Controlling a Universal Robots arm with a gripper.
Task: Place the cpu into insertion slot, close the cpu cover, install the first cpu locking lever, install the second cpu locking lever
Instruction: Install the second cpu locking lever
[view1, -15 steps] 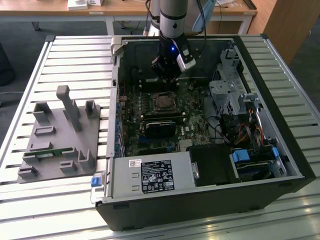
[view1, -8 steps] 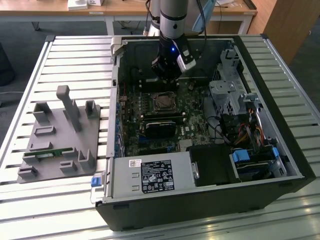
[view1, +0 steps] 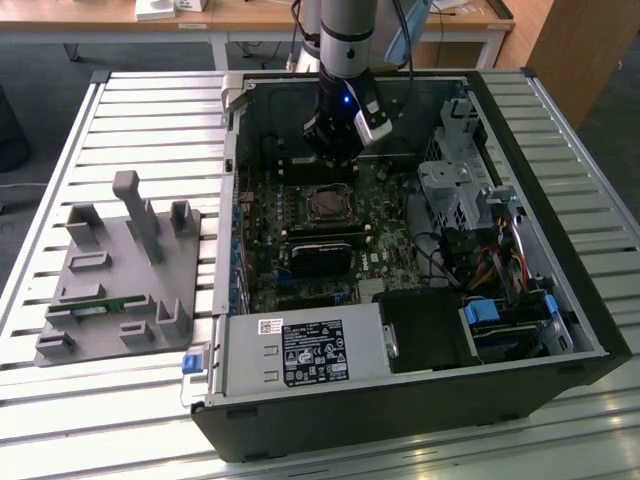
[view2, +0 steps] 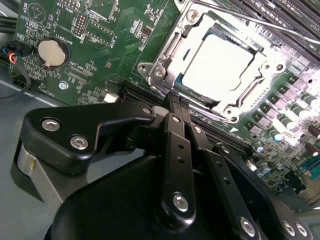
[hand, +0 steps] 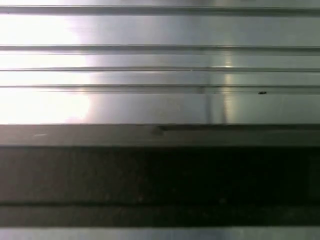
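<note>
In the second wrist view the cpu (view2: 216, 62) lies flat in the insertion slot (view2: 176, 46), its metal top glaring white. The cpu cover (view2: 159, 70), a silver frame, lies down around it, and the chip shows through its window. A thin lever rod (view2: 240, 17) runs along the socket's far side. My gripper (view2: 177, 100) hovers just off one corner of the socket with its black fingers (view2: 172, 125) pressed together and nothing between them. In the exterior view the gripper (view1: 335, 160) hangs inside the open case, just behind the socket (view1: 328, 205).
A black card (view1: 320, 252) sits in front of the socket. A drive cage (view1: 450, 190) and cables fill the case at the exterior view's right, and the power supply (view1: 300, 350) is at the front. A grey fixture (view1: 120, 270) stands on the slatted table (hand: 160, 60).
</note>
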